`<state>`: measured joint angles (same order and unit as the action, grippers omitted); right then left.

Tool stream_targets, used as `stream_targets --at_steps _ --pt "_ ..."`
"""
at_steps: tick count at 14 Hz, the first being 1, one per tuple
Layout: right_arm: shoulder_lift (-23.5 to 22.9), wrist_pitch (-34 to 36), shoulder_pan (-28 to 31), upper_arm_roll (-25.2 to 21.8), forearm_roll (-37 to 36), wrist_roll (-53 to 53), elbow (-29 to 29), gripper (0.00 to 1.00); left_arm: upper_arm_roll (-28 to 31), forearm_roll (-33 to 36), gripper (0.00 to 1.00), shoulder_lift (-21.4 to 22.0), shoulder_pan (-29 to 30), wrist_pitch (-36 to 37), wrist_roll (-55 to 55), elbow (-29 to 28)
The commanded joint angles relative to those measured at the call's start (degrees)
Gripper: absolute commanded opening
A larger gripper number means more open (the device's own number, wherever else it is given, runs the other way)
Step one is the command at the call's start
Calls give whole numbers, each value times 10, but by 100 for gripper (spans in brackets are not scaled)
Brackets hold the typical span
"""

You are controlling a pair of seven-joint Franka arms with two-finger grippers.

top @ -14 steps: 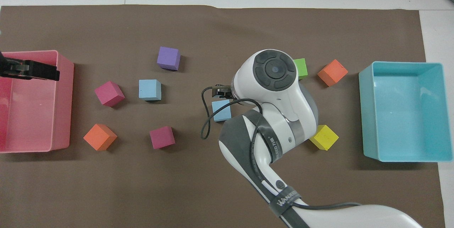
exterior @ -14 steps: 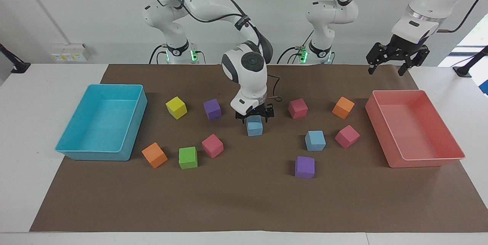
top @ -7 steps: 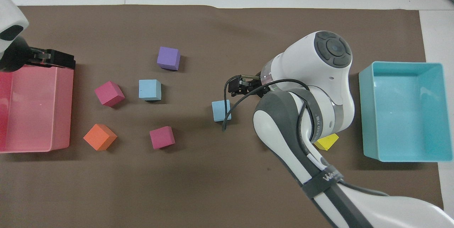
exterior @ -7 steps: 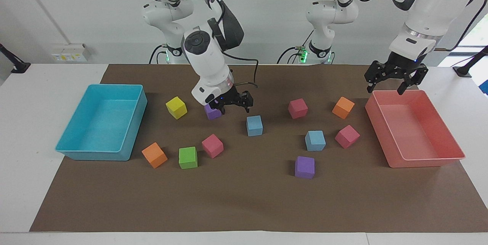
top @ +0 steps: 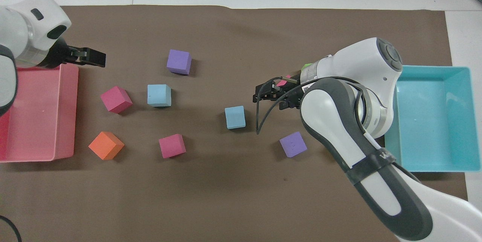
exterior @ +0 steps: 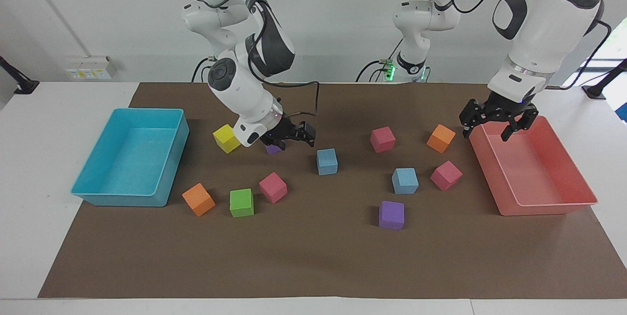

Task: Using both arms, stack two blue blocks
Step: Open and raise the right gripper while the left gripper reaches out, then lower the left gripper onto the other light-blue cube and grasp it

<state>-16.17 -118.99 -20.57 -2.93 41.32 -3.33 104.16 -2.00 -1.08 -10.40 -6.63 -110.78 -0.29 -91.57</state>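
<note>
Two light-blue blocks lie apart on the brown mat. One (exterior: pixel 326 161) (top: pixel 235 117) is mid-table. The other (exterior: pixel 405 180) (top: pixel 159 95) lies toward the left arm's end, beside a pink cube (exterior: pixel 446 175). My right gripper (exterior: pixel 295 141) (top: pixel 258 95) is open and empty, high over the mat near a purple cube (exterior: pixel 273 149), apart from the mid-table blue block. My left gripper (exterior: pixel 485 133) (top: pixel 101 58) is open and empty, over the pink tray's (exterior: pixel 534 173) corner, nearest a pink cube.
A cyan tray (exterior: pixel 127 163) stands at the right arm's end. Yellow (exterior: pixel 226 137), green (exterior: pixel 241 202), orange (exterior: pixel 198 199) and pink (exterior: pixel 273 187) cubes lie near it. Another pink cube (exterior: pixel 382 139) and a purple cube (exterior: pixel 391 214) lie mid-table.
My right gripper swung toward the right arm's end. My left gripper came down toward the pink tray's corner.
</note>
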Motion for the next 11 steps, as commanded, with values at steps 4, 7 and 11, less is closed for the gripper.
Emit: stream_targets --at_steps 4,7,11 --pt "8 -60 6 6 132 149 85 81 8 -4 100 -32 -46 -84 -37 -56" --pt "-5 -64 5 6 166 184 96 39 8 -4 100 -51 -65 -137 -64 -82" --pt "-7 -65 8 6 188 187 112 0 8 -4 100 -71 -68 -161 -72 -114"
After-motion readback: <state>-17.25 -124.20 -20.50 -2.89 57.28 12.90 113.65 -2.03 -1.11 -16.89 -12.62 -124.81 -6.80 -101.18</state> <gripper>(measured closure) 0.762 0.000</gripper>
